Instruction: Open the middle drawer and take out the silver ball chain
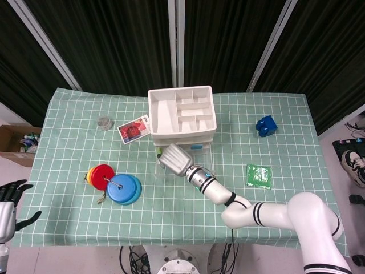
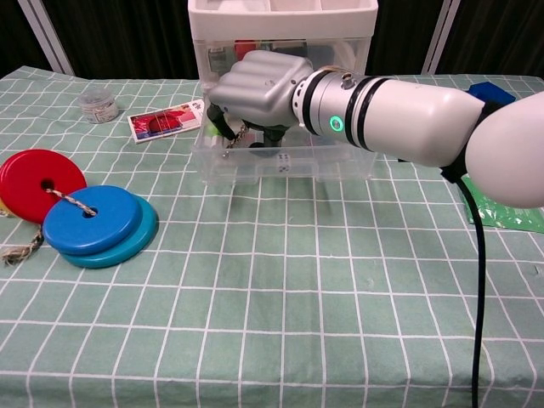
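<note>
R hand: right hand (image 2: 255, 89) curled over the open middle drawer (image 2: 255, 161), fingers closing around the silver ball chain (image 2: 235, 138); chain still lies in drawer's left end.
L hand: left hand (image 1: 8, 208) off table edge, fingers apart, holding nothing.
Chain feel: prob light, limp, slippery; will swing and slide. Best pinched firm near mid-length, lift slow.
Chest view: shows chain links + drawer contents.
Head view: chain hidden under hand; shows white organiser (image 1: 181, 114) top and both hands.
</note>
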`<state>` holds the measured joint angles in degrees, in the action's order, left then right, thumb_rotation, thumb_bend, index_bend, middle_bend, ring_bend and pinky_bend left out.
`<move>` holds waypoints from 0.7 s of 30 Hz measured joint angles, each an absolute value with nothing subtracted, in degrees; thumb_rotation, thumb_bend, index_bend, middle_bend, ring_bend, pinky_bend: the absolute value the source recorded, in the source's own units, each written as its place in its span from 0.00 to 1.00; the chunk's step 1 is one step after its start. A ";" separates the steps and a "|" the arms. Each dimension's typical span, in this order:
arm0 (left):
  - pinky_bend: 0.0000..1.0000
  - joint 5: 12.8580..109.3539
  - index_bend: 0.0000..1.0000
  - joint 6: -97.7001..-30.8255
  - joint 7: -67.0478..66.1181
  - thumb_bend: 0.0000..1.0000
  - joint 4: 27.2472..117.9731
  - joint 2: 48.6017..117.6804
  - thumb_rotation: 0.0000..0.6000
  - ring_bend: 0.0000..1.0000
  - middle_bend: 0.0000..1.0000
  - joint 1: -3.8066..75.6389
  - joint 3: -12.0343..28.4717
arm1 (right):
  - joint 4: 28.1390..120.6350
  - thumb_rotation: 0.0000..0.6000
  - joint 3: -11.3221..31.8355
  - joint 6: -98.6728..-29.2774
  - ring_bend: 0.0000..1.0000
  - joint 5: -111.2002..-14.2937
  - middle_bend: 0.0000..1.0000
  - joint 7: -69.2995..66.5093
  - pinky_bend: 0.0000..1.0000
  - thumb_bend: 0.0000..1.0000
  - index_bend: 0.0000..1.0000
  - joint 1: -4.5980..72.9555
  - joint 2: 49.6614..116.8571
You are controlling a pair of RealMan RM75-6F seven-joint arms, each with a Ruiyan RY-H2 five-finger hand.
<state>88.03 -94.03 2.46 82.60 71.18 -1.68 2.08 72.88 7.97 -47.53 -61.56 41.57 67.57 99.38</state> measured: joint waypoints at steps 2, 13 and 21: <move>0.19 88.09 0.30 -94.08 2.50 0.04 82.58 71.15 1.00 0.18 0.22 -1.66 2.11 | 72.66 1.00 8.03 -47.57 0.90 -61.79 0.91 41.40 0.90 0.31 0.49 67.50 99.56; 0.19 88.12 0.30 -94.07 2.66 0.04 82.45 71.16 1.00 0.18 0.22 -1.73 2.13 | 71.42 1.00 8.65 -47.61 0.91 -62.70 0.92 40.58 0.91 0.34 0.58 67.08 100.32; 0.19 88.18 0.30 -94.19 2.72 0.04 82.49 71.13 1.00 0.18 0.22 -1.79 2.16 | 71.09 1.00 8.77 -47.87 0.92 -63.47 0.93 40.10 0.92 0.41 0.65 66.55 100.53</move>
<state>88.18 -94.19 2.72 82.49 71.13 -1.79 2.16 71.09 8.77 -47.87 -63.47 40.10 66.55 100.53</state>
